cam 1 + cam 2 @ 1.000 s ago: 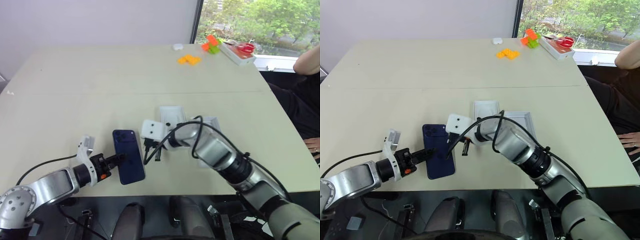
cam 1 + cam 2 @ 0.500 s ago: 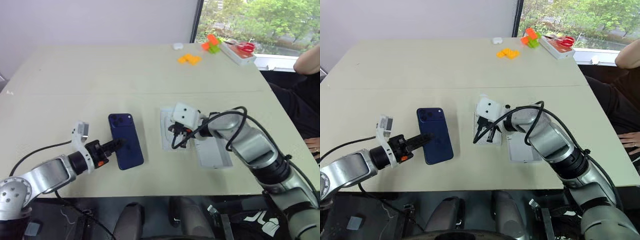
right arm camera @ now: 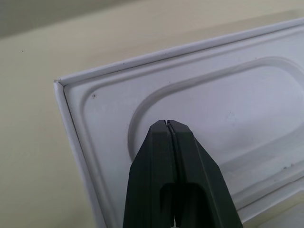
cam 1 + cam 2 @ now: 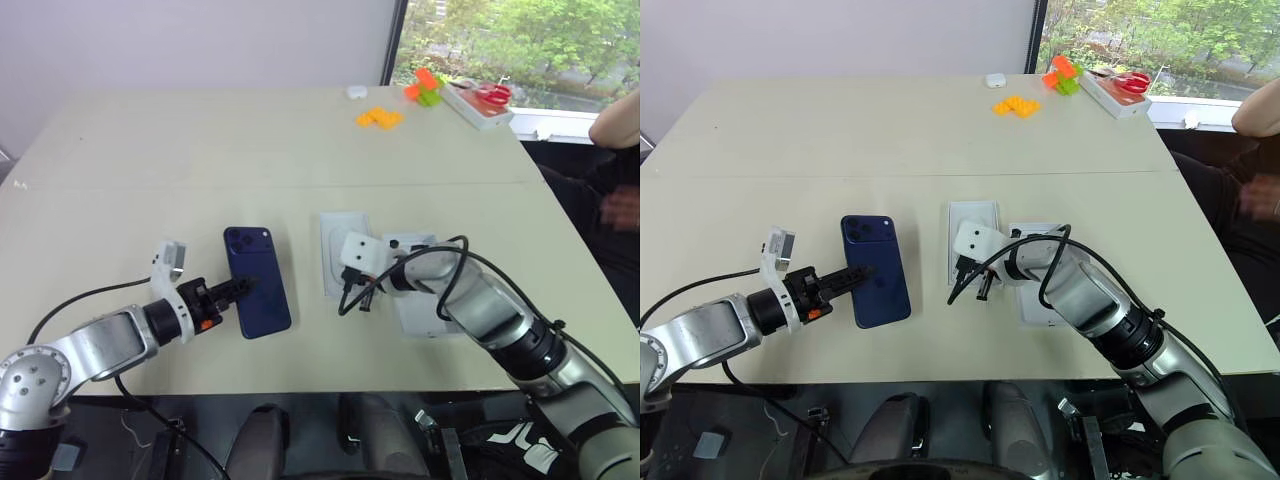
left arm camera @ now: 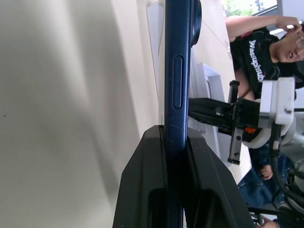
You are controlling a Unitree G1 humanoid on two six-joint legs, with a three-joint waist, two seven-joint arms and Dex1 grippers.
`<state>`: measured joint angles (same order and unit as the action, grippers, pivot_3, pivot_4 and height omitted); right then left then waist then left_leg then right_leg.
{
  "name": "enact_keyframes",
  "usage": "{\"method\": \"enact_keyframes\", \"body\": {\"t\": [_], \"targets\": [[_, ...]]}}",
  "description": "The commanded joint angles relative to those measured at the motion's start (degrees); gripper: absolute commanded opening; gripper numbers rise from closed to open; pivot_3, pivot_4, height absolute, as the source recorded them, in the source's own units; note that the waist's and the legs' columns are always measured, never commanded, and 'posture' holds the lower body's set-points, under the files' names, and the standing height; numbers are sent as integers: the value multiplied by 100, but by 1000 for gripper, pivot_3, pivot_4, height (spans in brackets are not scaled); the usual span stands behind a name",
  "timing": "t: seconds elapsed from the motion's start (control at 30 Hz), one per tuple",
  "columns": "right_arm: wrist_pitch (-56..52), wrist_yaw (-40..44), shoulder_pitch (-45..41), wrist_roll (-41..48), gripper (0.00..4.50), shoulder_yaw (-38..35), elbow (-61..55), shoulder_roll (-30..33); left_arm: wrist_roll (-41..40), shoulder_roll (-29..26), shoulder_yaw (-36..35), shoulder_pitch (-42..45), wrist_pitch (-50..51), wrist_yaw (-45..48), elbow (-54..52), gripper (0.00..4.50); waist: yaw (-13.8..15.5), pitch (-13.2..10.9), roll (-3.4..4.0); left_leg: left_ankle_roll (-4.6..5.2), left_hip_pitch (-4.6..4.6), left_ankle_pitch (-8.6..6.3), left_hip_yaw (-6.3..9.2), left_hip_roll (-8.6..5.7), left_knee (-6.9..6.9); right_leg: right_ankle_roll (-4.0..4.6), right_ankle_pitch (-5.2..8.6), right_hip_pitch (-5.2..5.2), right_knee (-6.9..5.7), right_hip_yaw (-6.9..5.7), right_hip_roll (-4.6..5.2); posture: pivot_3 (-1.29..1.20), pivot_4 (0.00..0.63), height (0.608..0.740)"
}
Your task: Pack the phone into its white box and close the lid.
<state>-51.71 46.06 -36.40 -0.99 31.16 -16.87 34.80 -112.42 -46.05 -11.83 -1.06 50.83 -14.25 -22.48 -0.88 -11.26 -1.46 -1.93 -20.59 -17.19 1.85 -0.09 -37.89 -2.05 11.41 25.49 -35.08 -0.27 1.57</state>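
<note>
Landmark: flat white insert (image 4: 339, 262) with an oval hollow, lying on the wide beige table (image 4: 200, 170).
Phone: slim glossy dark navy-blue smartphone (image 4: 257, 281), back up with its camera cluster at the far corner, lifted just to the left of the insert.
Left gripper: left gripper (image 4: 238, 287) clamps the phone's left edge; in the left wrist view its 2 black fingers (image 5: 142, 190) pinch the thin blue side (image 5: 176, 71).
Right gripper: right gripper (image 4: 975, 283) hangs over the insert's near end, its 2 fingers (image 3: 156, 156) pressed together, grasping nothing.
Tray: shallow white rectangular cardboard tray (image 4: 425, 315) just to the right of the insert, partly hidden by the right arm; I cannot tell its floor colour.
Far items: orange blocks (image 4: 378, 118), a green and orange toy (image 4: 425, 88) and a white tray with red scissors (image 4: 480, 102), well beyond the insert near the window.
Person: a dark sleeve and a hand (image 4: 620, 205) to the right of the insert, past the table's edge.
</note>
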Motion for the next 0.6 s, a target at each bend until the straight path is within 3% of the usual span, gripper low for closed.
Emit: {"method": "enact_keyframes", "body": {"t": [0.03,0.3,0.6], "targets": [[-182,112,52,31,0,121,-436,20,-57,-31,-97,-3,-95,33,-171,26,3,0,0,0,0,0,1,0,0,0,0,0,0,0,0,0,150,740],[-1146,60,85,356,0,192,-1087,-245,-57,-80,-191,16,-80,112,-124,26,4,-2,-1,-1,1,-1,1,2,0,-1,1,0,0,-1,1,0,150,740],[-1414,-5,32,719,0,26,-1362,-226,-58,-192,-124,214,-6,176,-75,26,0,-4,0,-1,-1,-1,1,2,1,-2,1,2,1,-1,1,0,150,740]]}}
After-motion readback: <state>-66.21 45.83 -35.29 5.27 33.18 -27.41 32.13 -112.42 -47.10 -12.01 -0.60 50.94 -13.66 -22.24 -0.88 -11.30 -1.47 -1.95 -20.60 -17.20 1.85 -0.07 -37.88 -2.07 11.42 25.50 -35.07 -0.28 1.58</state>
